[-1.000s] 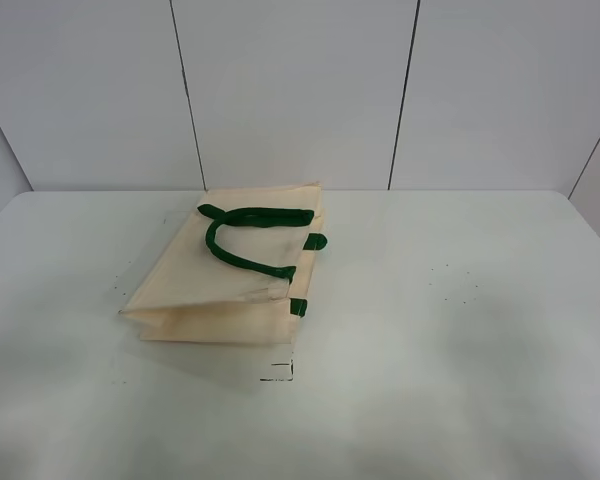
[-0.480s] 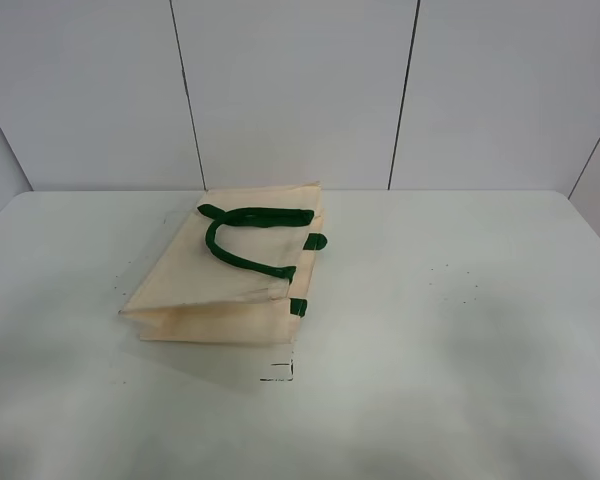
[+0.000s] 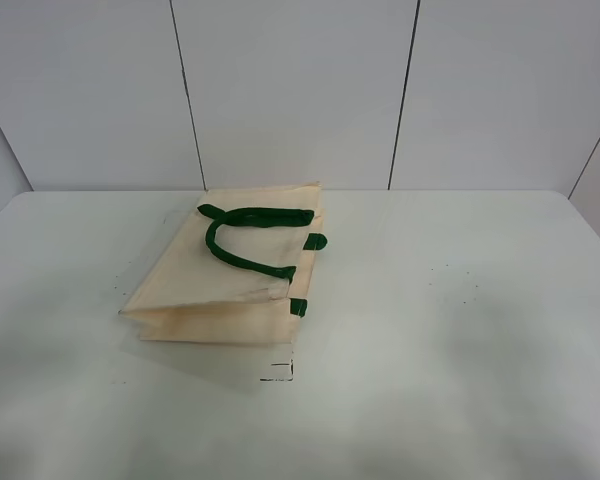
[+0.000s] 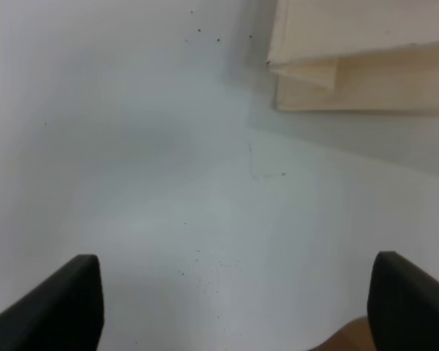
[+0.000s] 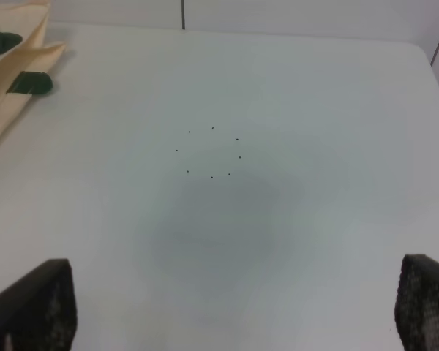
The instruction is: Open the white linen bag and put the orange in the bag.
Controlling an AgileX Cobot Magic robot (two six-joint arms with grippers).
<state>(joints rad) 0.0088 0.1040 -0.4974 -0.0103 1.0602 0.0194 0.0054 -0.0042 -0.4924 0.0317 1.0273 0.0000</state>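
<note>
The white linen bag [image 3: 205, 290] lies flat and folded on the white table [image 3: 460, 330], left of centre, with its dark green handles [image 3: 242, 238] on top. A corner of the bag shows in the left wrist view [image 4: 358, 62], and its edge with green strap ends shows in the right wrist view [image 5: 7, 102]. My left gripper [image 4: 234, 303] is open over bare table, short of the bag. My right gripper [image 5: 227, 307] is open over bare table, to the right of the bag. The orange is out of view. Neither gripper shows in the exterior high view.
A grey panelled wall [image 3: 300, 90] stands behind the table. Small black dots [image 5: 212, 152] mark the table right of the bag. A small black corner mark [image 3: 278, 374] lies in front of the bag. A tan patch [image 4: 347, 338] shows by the left fingers; I cannot tell what it is.
</note>
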